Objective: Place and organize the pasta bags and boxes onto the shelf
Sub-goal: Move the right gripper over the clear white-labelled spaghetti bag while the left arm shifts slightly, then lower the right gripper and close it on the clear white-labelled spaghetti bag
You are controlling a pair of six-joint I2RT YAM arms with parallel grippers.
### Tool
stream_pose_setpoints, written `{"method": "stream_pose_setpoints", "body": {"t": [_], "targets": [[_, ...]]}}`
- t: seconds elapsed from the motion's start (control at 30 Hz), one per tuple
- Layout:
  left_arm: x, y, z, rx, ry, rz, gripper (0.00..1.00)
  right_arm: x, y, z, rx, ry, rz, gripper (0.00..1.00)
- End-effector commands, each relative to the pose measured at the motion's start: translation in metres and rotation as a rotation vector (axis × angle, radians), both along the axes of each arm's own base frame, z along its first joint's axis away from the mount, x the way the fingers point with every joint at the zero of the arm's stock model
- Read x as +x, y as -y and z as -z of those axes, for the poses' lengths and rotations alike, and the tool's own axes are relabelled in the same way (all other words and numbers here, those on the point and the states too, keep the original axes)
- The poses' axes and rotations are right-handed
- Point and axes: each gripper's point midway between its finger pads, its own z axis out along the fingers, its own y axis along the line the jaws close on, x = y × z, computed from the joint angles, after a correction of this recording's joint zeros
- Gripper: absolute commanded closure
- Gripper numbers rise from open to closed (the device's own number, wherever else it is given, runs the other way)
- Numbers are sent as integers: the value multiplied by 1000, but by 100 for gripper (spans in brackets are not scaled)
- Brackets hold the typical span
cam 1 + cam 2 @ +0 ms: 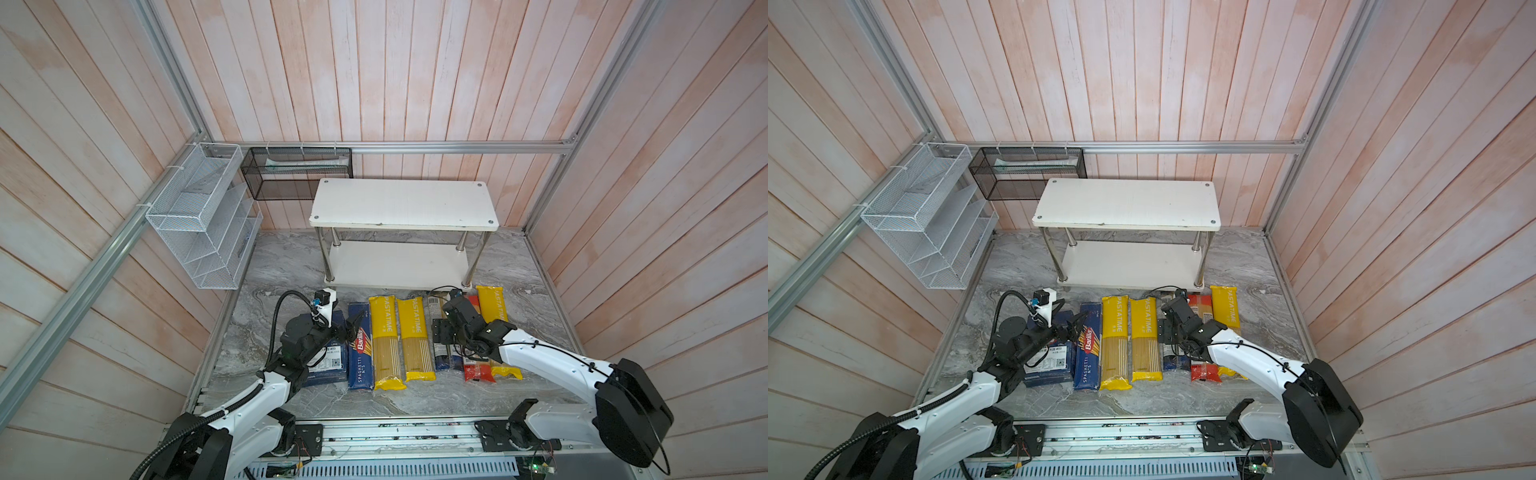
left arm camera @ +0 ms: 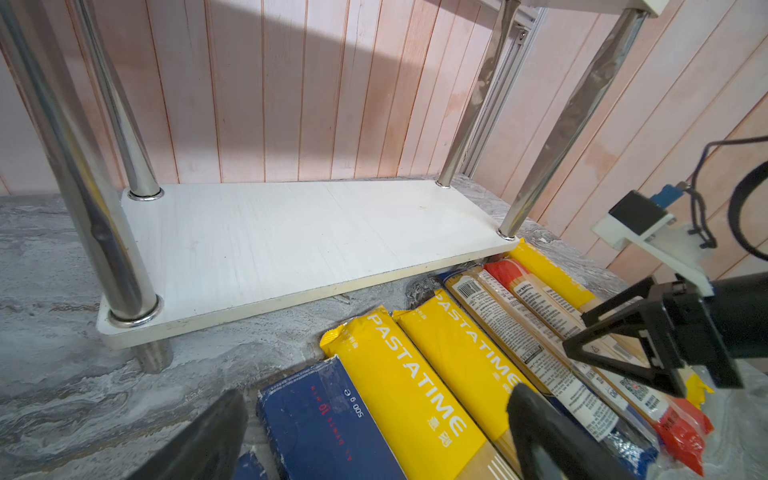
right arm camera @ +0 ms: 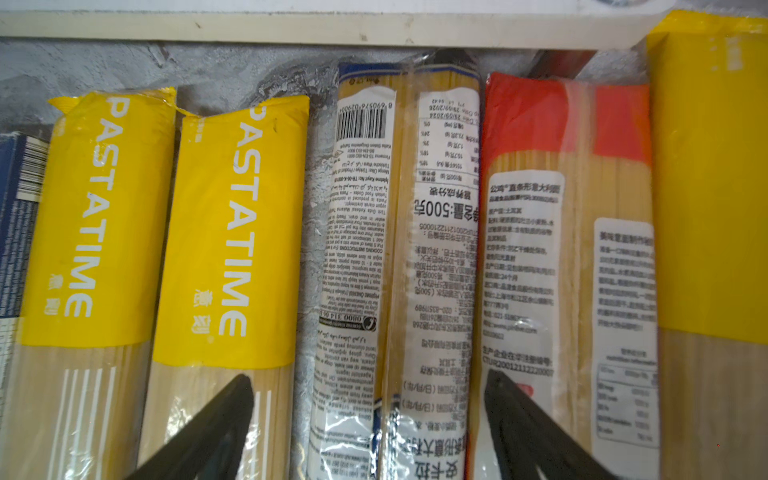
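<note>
The right gripper point(image 3: 369, 376) hangs open-jawed, with the blue-ended bag point(image 3: 399, 232) centred just beneath it. The left gripper point(image 2: 378, 392), also spread and empty, hovers above the narrow box point(image 2: 328, 424).

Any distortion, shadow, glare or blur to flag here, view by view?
Both top views: wall planks fan outward, wide-angle bowing. Left wrist view: a slanted shadow crosses the planks behind the shelf; the fingers of the left claw are blurred close up. Right wrist view: film on the blue-ended bag glints; print on the red-ended bag is soft.
</note>
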Motion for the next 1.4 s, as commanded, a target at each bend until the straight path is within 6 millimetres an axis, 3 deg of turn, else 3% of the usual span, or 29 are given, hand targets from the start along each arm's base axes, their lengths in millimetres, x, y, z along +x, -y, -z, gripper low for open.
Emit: {"method": "stream_pose_setpoints", "body": {"t": [0.0, 0.17, 0.5, 0.6, 0.83, 1.0, 1.37], "targets": [[-2, 1, 1, -13, -8, 5, 0, 4, -1, 5, -41, -16, 38, 12], [-4, 4, -2, -37, 5, 24, 0, 2, 9, 16, -110, -65, 95, 12], [0, 7, 1, -6, -7, 31, 0, 7, 4, 17, -111, -32, 53, 12], [2, 3, 11, 24, -26, 8, 0, 4, 2, 17, -96, -46, 51, 13], [6, 7, 13, 21, -35, 15, 0, -2, 15, 19, -74, -18, 107, 13], [5, 10, 12, 16, -42, 34, 0, 3, 10, 17, -73, -14, 102, 13], [1, 6, 6, 7, -18, 22, 0, 12, 1, 34, -102, -33, 86, 16]]}}
